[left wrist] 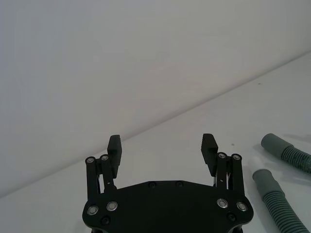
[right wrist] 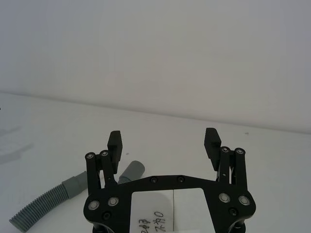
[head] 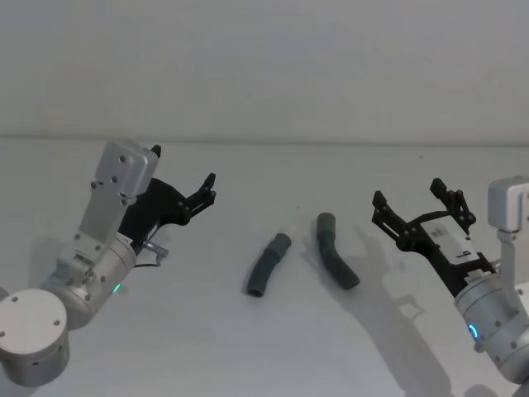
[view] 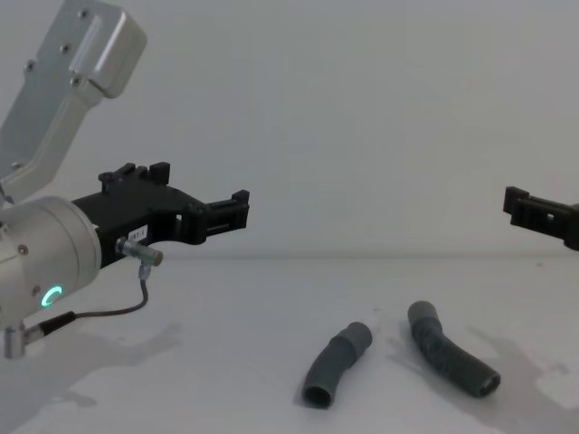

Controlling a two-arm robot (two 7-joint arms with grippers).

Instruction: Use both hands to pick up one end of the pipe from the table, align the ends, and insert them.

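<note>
Between the two grippers, on the worktop, lie both pipe pieces, side by side in an upside-down V. Their far cuffs come near each other without touching, and their near ends splay apart toward the robot. The left piece runs from near-left to far-right. The right piece runs from near-right to far-left, with a gentle bend midway. Which cuff carries the narrower tip I cannot tell.

The left gripper hangs above the worktop, well to the left of the left piece and farther back. Its fingers are spread wide with nothing between them, pointing right and away from the robot. So its piece lies to the right of the fingertips, lower, and closer to the robot. The right gripper mirrors it: up off the worktop, well to the right of the right piece, spread wide and empty, pointing left and away. Its piece lies left of the tips and below.

Each arm is plainly nearer the piece on its own side, so the likely pairing is left on left, right on right. In my judgement each gripper must come inward and down, and turn so the fingers straddle the piece across its slanted axis. The grip should sit back from the far cuff, leaving the cuffs free to meet.
</note>
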